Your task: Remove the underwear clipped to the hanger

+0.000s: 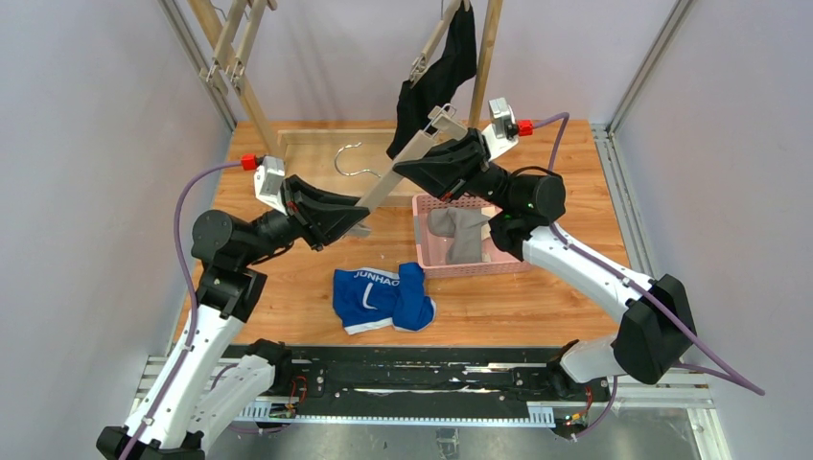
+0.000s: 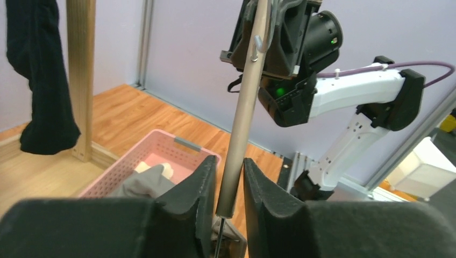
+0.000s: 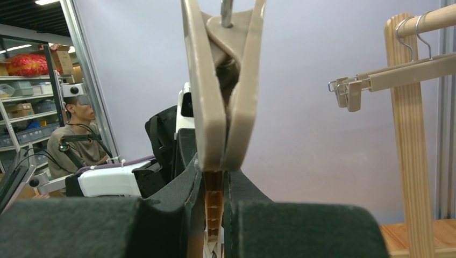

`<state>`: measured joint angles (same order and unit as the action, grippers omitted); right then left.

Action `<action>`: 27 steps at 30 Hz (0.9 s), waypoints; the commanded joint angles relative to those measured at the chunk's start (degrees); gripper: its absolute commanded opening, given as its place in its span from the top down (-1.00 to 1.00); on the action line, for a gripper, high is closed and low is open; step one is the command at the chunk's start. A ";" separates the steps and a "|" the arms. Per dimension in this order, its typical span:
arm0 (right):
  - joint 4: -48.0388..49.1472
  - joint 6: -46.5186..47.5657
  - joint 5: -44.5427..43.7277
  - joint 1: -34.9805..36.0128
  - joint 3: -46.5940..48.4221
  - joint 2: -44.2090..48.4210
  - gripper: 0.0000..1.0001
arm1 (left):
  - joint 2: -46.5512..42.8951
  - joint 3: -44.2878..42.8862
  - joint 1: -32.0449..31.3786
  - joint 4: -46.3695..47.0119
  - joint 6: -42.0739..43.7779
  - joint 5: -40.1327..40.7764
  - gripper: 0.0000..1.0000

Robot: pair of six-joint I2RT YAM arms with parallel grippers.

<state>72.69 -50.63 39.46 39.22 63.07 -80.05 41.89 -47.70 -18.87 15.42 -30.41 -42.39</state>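
Black briefs point(image 1: 436, 81) still clipped on rack hanger point(image 1: 431, 44); blue briefs point(image 1: 383, 297) on tabletop point(image 1: 288, 287); grey briefs point(image 1: 458, 233) in basket point(image 1: 460, 267)

Left gripper point(image 2: 230, 180) jaws closing on empty hanger point(image 2: 242, 118) bar; right gripper point(image 3: 215, 183) jaws pinch it next to its clip point(image 3: 223, 80)

Briefs light, limp, stretchy: likely best gripped on bunched fabric just below clip, pulled gently

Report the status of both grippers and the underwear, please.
Left gripper closing and right gripper shut on the bare hanger. Grey underwear in pink basket, blue underwear on table, black underwear hanging at the rack. Nothing in the way.
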 commanded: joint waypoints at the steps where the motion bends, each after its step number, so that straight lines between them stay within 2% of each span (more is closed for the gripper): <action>1: 1.81 0.71 0.65 -0.55 1.35 0.53 0.99 | 0.28 -1.93 -0.11 2.04 0.62 -2.02 0.59; 5: 1.29 0.75 0.75 -0.60 1.29 0.34 0.99 | 0.87 -2.75 -0.11 2.02 0.71 -3.22 0.75; 8: 0.95 0.97 0.70 -0.55 1.26 0.29 0.99 | 1.58 -3.54 -0.11 1.97 0.66 -4.69 0.99; 13: -0.49 1.55 0.44 -0.55 0.85 -0.11 0.99 | 1.40 -4.41 -0.11 1.94 0.10 -5.37 0.99; 14: -1.05 1.80 0.40 -0.59 0.74 -0.19 0.89 | 1.00 -4.42 -0.10 1.98 0.14 -4.96 1.00; 15: -1.54 2.11 0.25 -0.58 0.50 -0.19 0.64 | 0.50 -4.47 -0.11 1.98 0.20 -4.57 1.00; 16: -1.72 2.38 0.04 -0.60 0.02 -0.12 0.24 | 0.07 -4.54 -0.11 1.69 0.35 -4.06 1.00; 18: -2.68 3.35 -0.40 -0.56 -0.98 0.08 -0.31 | -0.69 -5.49 -0.09 -0.56 1.48 -3.33 1.00; 19: -3.67 4.13 -0.43 -0.57 -1.43 0.34 -0.42 | -0.93 -6.24 -0.11 -2.58 2.44 -2.82 1.00; 23: -11.87 9.66 -0.43 -0.55 -3.65 2.22 -0.45 | -2.68 -10.43 -0.10 -15.74 9.27 2.81 1.00; 27: -32.03 22.42 -3.64 0.23 -5.99 6.13 -0.45 | -4.15 -15.58 -0.11 -33.75 16.52 17.35 1.00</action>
<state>59.48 -42.26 38.68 38.74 58.98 -78.41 39.70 -58.48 -18.90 -1.10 -22.39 -39.11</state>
